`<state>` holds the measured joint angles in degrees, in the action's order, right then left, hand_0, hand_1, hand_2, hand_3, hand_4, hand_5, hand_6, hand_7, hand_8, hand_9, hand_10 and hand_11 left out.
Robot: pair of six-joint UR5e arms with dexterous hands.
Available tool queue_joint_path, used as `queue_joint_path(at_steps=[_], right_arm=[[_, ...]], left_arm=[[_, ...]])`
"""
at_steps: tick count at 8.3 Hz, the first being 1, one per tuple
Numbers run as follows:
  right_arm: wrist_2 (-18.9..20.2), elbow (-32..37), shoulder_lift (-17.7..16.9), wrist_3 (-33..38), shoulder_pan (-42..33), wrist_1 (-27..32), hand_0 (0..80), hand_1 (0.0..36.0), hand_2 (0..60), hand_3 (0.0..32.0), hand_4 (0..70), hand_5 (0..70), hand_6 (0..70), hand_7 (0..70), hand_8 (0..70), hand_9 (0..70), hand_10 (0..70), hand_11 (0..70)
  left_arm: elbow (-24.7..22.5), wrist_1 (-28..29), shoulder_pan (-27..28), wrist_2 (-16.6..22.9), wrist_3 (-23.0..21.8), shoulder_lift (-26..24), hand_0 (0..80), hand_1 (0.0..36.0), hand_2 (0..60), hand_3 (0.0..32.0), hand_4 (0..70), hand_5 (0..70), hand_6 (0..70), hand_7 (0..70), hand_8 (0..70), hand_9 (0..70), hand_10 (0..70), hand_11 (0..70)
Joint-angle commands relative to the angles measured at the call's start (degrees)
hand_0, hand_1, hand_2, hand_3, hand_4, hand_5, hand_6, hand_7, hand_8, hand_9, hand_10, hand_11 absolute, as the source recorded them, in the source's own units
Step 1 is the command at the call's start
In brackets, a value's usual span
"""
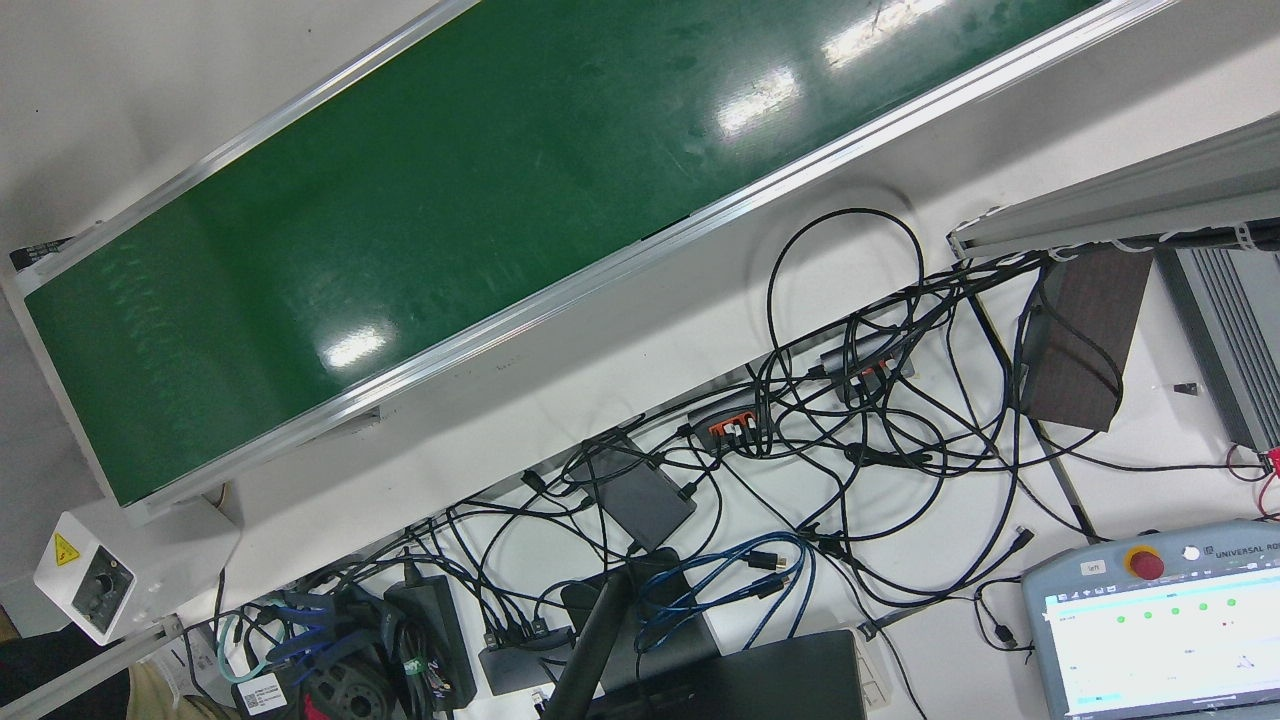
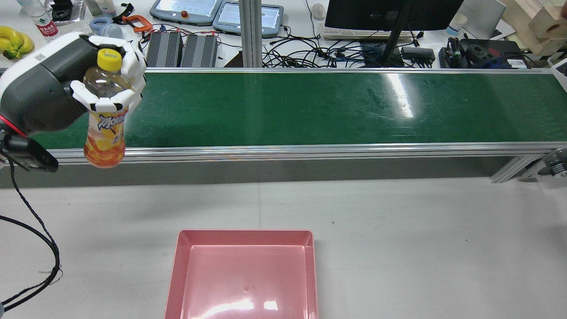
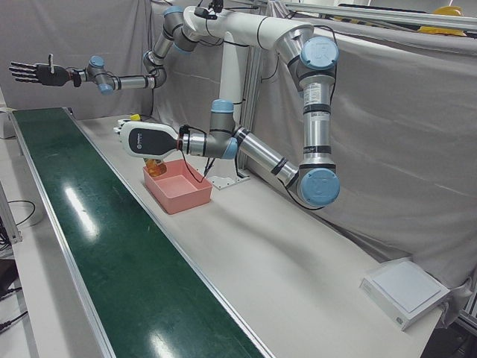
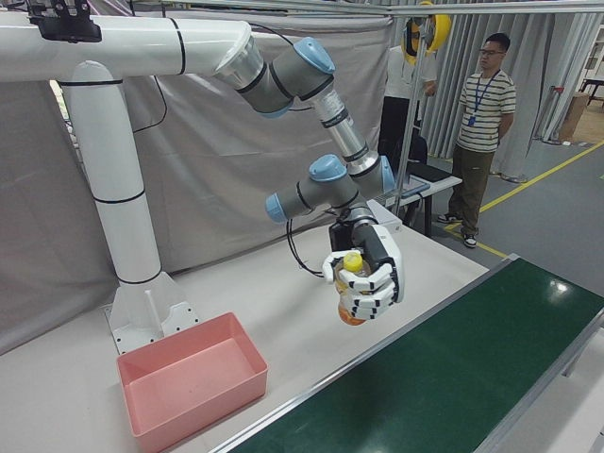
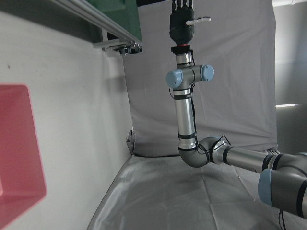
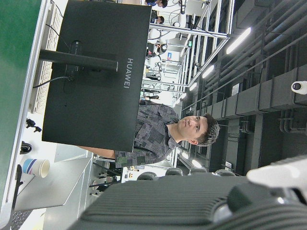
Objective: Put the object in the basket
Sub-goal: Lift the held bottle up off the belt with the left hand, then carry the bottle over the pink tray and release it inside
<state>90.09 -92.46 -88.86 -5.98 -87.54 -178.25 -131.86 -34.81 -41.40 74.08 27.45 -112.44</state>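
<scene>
The left hand (image 2: 106,75) grips a bottle (image 2: 105,128) with a yellow cap (image 2: 109,59) — held upright above the green belt's (image 2: 310,106) near edge. The pink basket (image 2: 242,274) holds nothing. The right hand (image 3: 30,72) — far off — has its fingers spread, grasping nothing.

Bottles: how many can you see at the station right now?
1 at the station: the orange drink bottle, held in the left robot hand above the conveyor's near rail. A water bottle stands on the far desk.
</scene>
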Motion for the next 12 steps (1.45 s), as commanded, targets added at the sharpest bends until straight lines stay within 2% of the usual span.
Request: queue_joint_path(at_steps=[1,2,3,4,6,7,8,9,10,11,12], right_arm=[[0.0,0.0,0.0,0.0,0.0,0.0,0.0,0.0,0.0,0.0,0.0,0.0,0.0,0.0,0.0,0.0,0.0,0.0],[0.0,0.0,0.0,-0.1,0.0,0.0,0.0,0.0,0.0,0.0,0.0,0.0,0.0,0.0,0.0,0.0,0.0,0.0],[0.0,0.0,0.0,0.0,0.0,-0.1,0.0,0.0,0.0,0.0,0.0,0.0,0.0,0.0,0.0,0.0,0.0,0.0],[0.0,0.0,0.0,0.0,0.0,0.0,0.0,0.0,0.0,0.0,0.0,0.0,0.0,0.0,0.0,0.0,0.0,0.0],[0.0,-0.1,0.0,0.0,0.0,0.0,0.0,0.0,0.0,0.0,0.0,0.0,0.0,0.0,0.0,0.0,0.0,0.0],[0.0,-0.1,0.0,-0.1,0.0,-0.1,0.0,0.0,0.0,0.0,0.0,0.0,0.0,0.0,0.0,0.0,0.0,0.0],[0.0,0.0,0.0,0.0,0.0,-0.1,0.0,0.0,0.0,0.0,0.0,0.0,0.0,0.0,0.0,0.0,0.0,0.0],[0.0,0.0,0.0,0.0,0.0,0.0,0.0,0.0,0.0,0.0,0.0,0.0,0.0,0.0,0.0,0.0,0.0,0.0],[0.0,0.0,0.0,0.0,0.0,0.0,0.0,0.0,0.0,0.0,0.0,0.0,0.0,0.0,0.0,0.0,0.0,0.0],[0.0,-0.1,0.0,-0.1,0.0,0.0,0.0,0.0,0.0,0.0,0.0,0.0,0.0,0.0,0.0,0.0,0.0,0.0],[0.0,0.0,0.0,-0.1,0.0,0.0,0.0,0.0,0.0,0.0,0.0,0.0,0.0,0.0,0.0,0.0,0.0,0.0]], left_arm=[[-1.7,1.3,15.8,-6.4,8.2,0.1,64.3,25.2,60.0,0.0,70.0,70.0,70.0,70.0,70.0,70.0,70.0,70.0],[-1.7,1.8,21.6,-11.3,10.3,-0.1,64.3,24.8,60.0,0.0,70.0,70.0,70.0,70.0,70.0,70.0,70.0,70.0],[-1.7,1.9,25.7,-12.9,12.9,-0.4,64.4,24.4,60.0,0.0,70.0,70.0,70.0,70.0,70.0,70.0,70.0,70.0],[-1.2,4.3,26.5,-12.9,15.3,-0.4,65.2,24.5,60.0,0.0,70.0,70.0,70.0,70.0,70.0,70.0,70.0,70.0],[3.9,10.8,28.5,-12.9,15.4,-0.2,64.3,22.3,60.0,0.0,70.0,70.0,70.0,70.0,70.0,70.0,70.0,70.0],[3.9,11.9,28.0,-12.9,15.0,0.3,65.2,17.5,51.5,0.0,70.0,70.0,70.0,70.0,70.0,70.0,70.0,70.0],[3.6,11.9,27.6,-13.0,13.1,1.7,72.0,8.9,5.2,0.0,70.0,70.0,70.0,70.0,70.0,70.0,70.0,70.0],[3.6,11.9,27.7,-13.0,12.8,1.9,78.6,5.6,0.0,0.0,70.0,70.0,58.2,70.0,60.2,70.0,65.8,70.0],[3.7,11.9,27.8,-12.8,12.9,1.9,79.1,7.0,0.0,0.0,28.2,62.0,30.6,70.0,44.3,66.1,53.3,70.0],[3.9,11.3,28.1,-12.3,13.1,1.9,68.5,8.4,0.0,0.0,9.2,39.4,17.1,46.2,25.3,41.3,44.0,63.5],[4.1,10.6,28.2,-12.0,13.1,1.8,62.3,8.6,0.0,0.0,4.6,25.7,5.5,17.3,7.5,13.7,19.7,30.5]])
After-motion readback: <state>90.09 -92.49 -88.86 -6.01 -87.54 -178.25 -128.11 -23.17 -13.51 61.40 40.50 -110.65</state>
